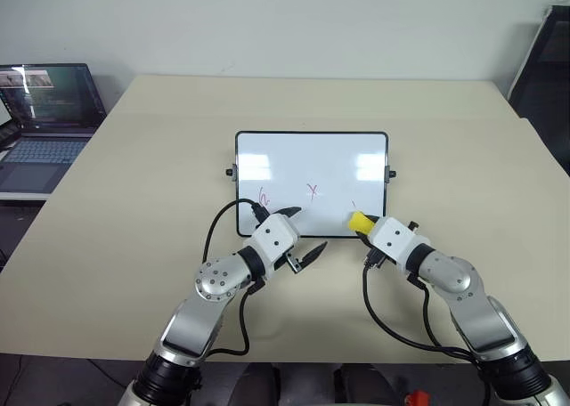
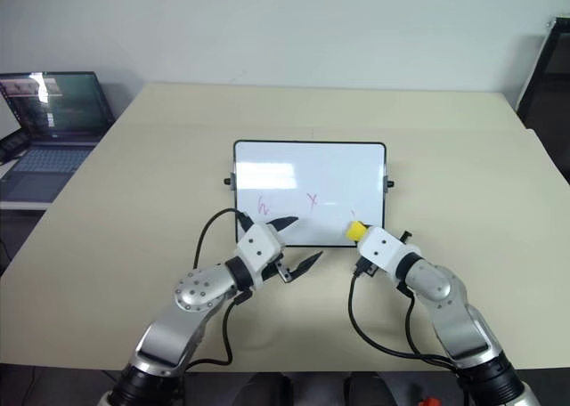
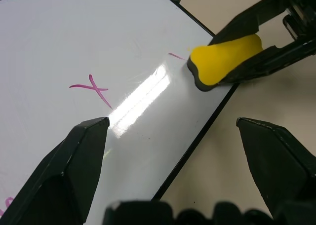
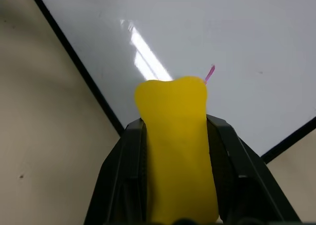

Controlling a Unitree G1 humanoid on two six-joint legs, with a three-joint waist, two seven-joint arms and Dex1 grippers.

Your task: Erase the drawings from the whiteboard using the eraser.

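Note:
The whiteboard (image 1: 312, 161) stands propped up in the middle of the table. Its near part carries pink drawings: a squiggle (image 1: 264, 195) at the left, an x (image 1: 313, 190) in the middle and a short stroke (image 1: 354, 205) at the right. My right gripper (image 1: 363, 227) is shut on the yellow eraser (image 1: 359, 220), whose tip sits at the board's near right corner just short of that stroke (image 4: 210, 73). The eraser's dark underside (image 3: 200, 82) faces the board. My left gripper (image 1: 307, 231) is open over the board's near edge, below the x (image 3: 94, 88), holding nothing.
An open laptop (image 1: 44, 121) stands on a side surface at the far left. A dark object (image 1: 548, 59) stands past the table's far right corner. Black cables loop from both wrists over the near table (image 1: 134, 201).

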